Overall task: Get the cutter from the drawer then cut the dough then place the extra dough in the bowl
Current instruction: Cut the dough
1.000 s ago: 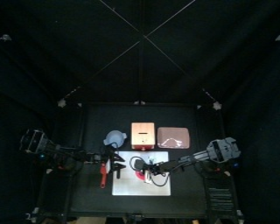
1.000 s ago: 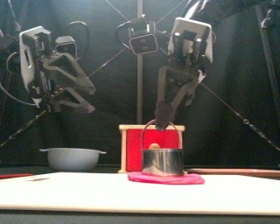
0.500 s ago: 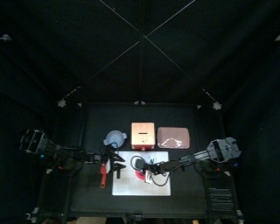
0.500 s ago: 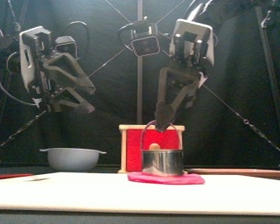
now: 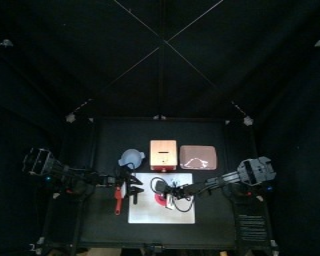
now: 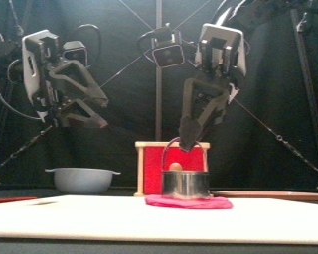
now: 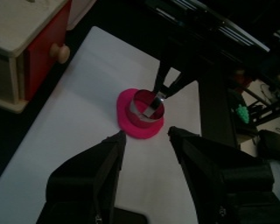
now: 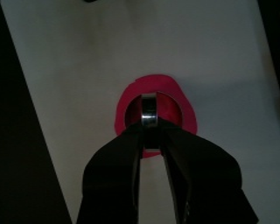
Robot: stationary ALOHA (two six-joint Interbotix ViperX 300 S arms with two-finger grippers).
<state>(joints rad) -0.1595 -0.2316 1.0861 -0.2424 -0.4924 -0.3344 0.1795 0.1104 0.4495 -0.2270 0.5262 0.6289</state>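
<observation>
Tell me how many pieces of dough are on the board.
1: a pink dough disc on the board, under the cutter; pieces inside the cutter may be hidden.

No text, label, brand, number or sign can be read in any view. The white cutting board [image 5: 156, 211], the wooden box [image 5: 163, 152] and the metal cutter [image 6: 186, 184] show only plain, unprinted surfaces

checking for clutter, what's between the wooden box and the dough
Nothing loose: the left wrist view shows only bare white board between the wooden box and the dough.
</observation>
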